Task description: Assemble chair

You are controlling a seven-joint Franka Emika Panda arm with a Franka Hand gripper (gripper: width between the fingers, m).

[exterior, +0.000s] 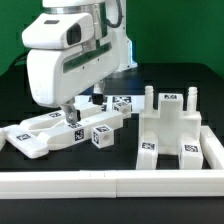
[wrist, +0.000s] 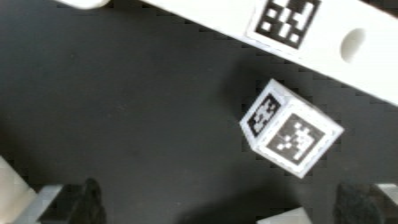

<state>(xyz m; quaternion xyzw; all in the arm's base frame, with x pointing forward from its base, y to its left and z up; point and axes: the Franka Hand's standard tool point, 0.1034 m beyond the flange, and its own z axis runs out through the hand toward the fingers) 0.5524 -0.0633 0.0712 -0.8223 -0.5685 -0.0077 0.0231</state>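
The chair lies in loose white tagged parts. The slotted seat block [exterior: 170, 132] stands at the exterior view's right with two pegs up. Flat leg pieces [exterior: 40, 135] lie at the left. A long bar [exterior: 100, 120] and small tagged blocks [exterior: 101, 137] lie in the middle. My gripper [exterior: 68, 110] hangs low over the parts at the left, just above the table. In the wrist view my gripper [wrist: 217, 208] is open and empty, with bare black table between the dark fingers [wrist: 71, 205]. A small tagged block [wrist: 288, 125] lies ahead of them, and a long tagged part [wrist: 285, 22] beyond it.
A long plain white border rail [exterior: 110, 185] runs along the front of the black table and turns up the right side [exterior: 212, 150]. The arm's bulky white body [exterior: 65, 55] hides the back left of the table.
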